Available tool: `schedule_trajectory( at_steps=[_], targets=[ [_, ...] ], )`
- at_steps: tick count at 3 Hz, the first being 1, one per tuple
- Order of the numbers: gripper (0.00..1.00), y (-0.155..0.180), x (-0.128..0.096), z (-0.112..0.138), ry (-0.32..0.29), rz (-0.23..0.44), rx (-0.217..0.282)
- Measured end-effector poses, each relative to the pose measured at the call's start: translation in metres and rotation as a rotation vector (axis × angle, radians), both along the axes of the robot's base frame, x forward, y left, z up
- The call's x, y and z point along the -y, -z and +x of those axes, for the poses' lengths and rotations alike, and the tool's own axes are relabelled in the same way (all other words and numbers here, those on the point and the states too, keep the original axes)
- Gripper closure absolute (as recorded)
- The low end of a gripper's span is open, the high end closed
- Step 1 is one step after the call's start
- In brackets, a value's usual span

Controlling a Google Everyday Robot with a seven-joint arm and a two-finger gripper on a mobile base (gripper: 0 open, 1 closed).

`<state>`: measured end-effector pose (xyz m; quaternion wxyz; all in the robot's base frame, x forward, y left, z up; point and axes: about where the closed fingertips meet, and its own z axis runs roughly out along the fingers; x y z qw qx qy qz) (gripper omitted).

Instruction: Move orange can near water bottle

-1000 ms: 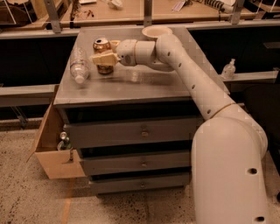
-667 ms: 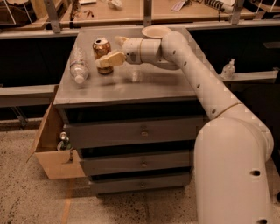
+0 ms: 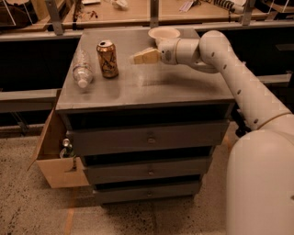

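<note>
The orange can [image 3: 107, 58] stands upright on the grey cabinet top [image 3: 151, 87], at the back left. The water bottle [image 3: 81, 68] lies on its side just left of the can, white cap toward the front, a small gap between them. My gripper [image 3: 140, 57] hovers over the cabinet top to the right of the can, fingers pointing left at it, open and empty. A short gap separates the fingertips from the can.
A white bowl [image 3: 164, 33] sits at the back of the top, behind my wrist. The cabinet has drawers [image 3: 148, 137] below. An open cardboard box [image 3: 50, 160] with small dark bottles [image 3: 67, 148] stands at the lower left. A wooden bench [image 3: 133, 11] runs behind.
My gripper was at the can; it has drawn back to the right. The can stays upright next to the bottle.
</note>
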<state>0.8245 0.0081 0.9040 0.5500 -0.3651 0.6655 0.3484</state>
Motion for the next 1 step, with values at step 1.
schedule_trajectory(
  at_steps=[1],
  targets=[
    [0.00,0.0010,-0.0032,-0.0001,-0.004,0.003,-0.005]
  ],
)
